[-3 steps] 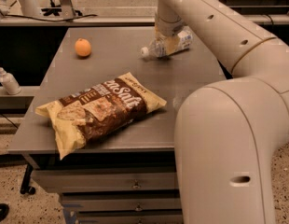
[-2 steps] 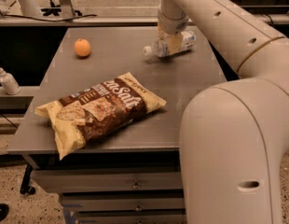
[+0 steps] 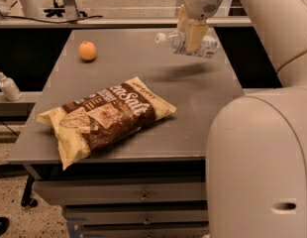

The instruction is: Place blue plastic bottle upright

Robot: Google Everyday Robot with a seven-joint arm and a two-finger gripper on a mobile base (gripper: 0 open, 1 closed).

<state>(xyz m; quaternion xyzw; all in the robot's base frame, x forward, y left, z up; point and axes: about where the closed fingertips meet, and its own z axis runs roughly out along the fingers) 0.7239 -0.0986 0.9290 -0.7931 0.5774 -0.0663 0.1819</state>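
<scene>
The blue plastic bottle [image 3: 208, 47] is clear with a white cap at its left end. It lies sideways in the air above the back right part of the grey table [image 3: 193, 108], and its shadow falls on the tabletop beneath it. My gripper [image 3: 189, 45] comes down from above and is shut on the bottle's middle, with one cream finger in front of it. The bottle's label shows to the right of the fingers.
An orange [image 3: 87, 50] sits at the table's back left. A large brown-and-yellow snack bag [image 3: 106, 117] lies across the front left. A small white pump bottle [image 3: 7, 86] stands on a ledge left of the table. Drawers [image 3: 143, 197] sit under the tabletop. My white arm body [image 3: 257, 157] fills the right side.
The bottle lay on the table with my gripper around it. Now it is lifted off the surface, still sideways, held in the gripper.
</scene>
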